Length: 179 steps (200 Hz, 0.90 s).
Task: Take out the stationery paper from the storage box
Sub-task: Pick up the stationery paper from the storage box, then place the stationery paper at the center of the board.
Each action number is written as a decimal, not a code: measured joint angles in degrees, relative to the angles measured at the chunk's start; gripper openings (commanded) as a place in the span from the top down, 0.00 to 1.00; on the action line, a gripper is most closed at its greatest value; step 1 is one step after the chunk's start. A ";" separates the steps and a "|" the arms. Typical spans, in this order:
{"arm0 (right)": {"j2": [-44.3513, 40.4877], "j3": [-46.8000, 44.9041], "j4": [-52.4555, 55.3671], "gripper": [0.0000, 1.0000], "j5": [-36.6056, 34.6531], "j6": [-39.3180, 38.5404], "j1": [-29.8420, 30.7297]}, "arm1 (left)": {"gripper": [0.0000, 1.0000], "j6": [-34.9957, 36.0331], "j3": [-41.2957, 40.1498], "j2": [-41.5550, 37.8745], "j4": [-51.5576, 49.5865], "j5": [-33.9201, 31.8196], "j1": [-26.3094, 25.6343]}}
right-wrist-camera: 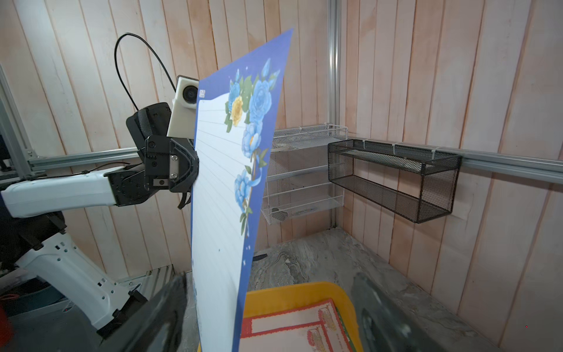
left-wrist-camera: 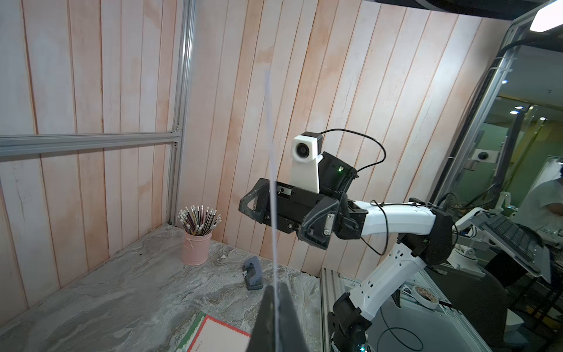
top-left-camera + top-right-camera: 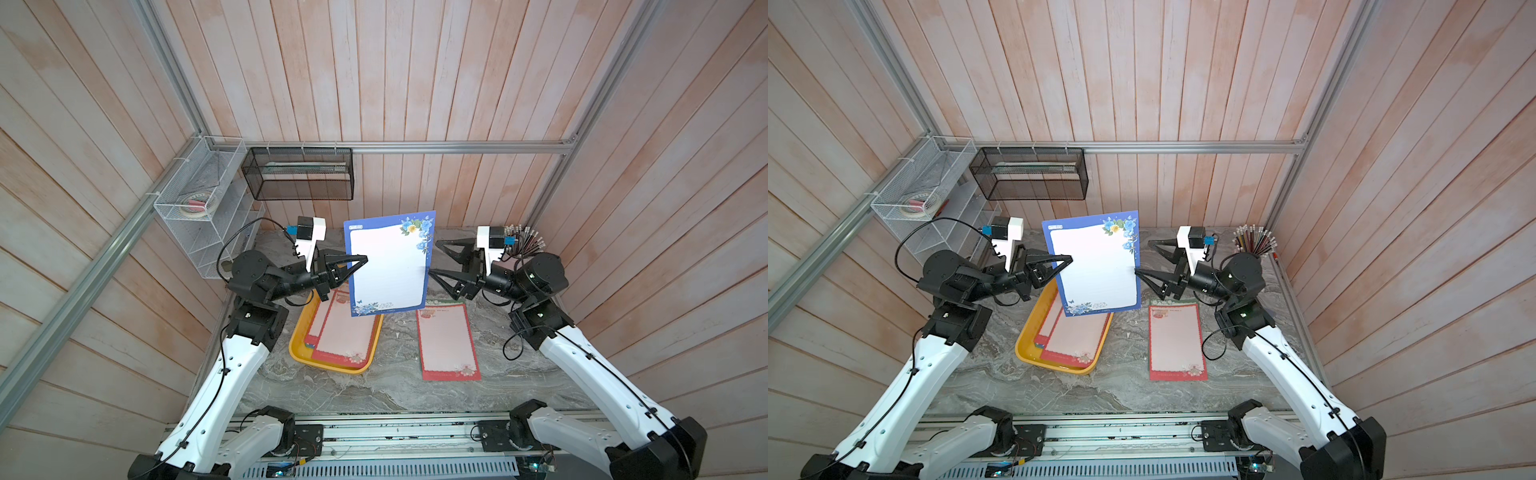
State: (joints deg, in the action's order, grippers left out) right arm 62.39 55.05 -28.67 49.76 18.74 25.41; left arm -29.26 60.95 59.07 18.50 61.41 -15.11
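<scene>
Centre frame: blue sheet (image 3: 388,266) upright, above box (image 3: 300,345), L gripper (image 3: 362,261) pinching its left edge. R gripper (image 3: 432,257) spread wide, tips at the rt edge. Red sheets (image 3: 345,332) lie in box; 1 red sheet (image 3: 446,340) on table (image 3: 395,386), right of box.

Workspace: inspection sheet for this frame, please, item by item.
Surface: grey marbled table; no spills seen.
Job's things: blue-bordered sheet held upright above the yellow tray; red-bordered sheets in the tray; another red-bordered sheet on the table beside it.
Clutter: pencil cup, small grey desk tool.
Grippers: left gripper shut on the blue-bordered sheet's edge; right gripper open at its opposite edge.
Cables: black cable looped at each wrist.
Surroundings: plank walls, black mesh basket, white wire rack.
</scene>
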 measured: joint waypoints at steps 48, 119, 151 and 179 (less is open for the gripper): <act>6.12 0.22 -6.34 0.40 4.22 6.05 3.93 | 1.00 -2.95 -1.01 0.02 2.54 0.57 0.00; 9.09 0.87 -10.67 1.00 5.75 10.62 7.78 | 0.99 -2.43 -1.55 -0.20 0.81 -0.17 0.00; 8.15 0.09 -9.90 1.00 4.24 11.26 7.80 | 0.14 -0.46 -1.95 -1.42 -0.85 -1.68 0.00; 6.73 0.07 -4.52 1.00 2.60 11.80 6.60 | 0.00 2.05 -3.13 -3.58 -2.27 -5.35 0.00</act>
State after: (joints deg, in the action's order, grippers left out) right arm 69.12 55.11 -33.19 52.36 30.55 32.01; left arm -27.20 57.82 55.48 16.23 56.05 -15.11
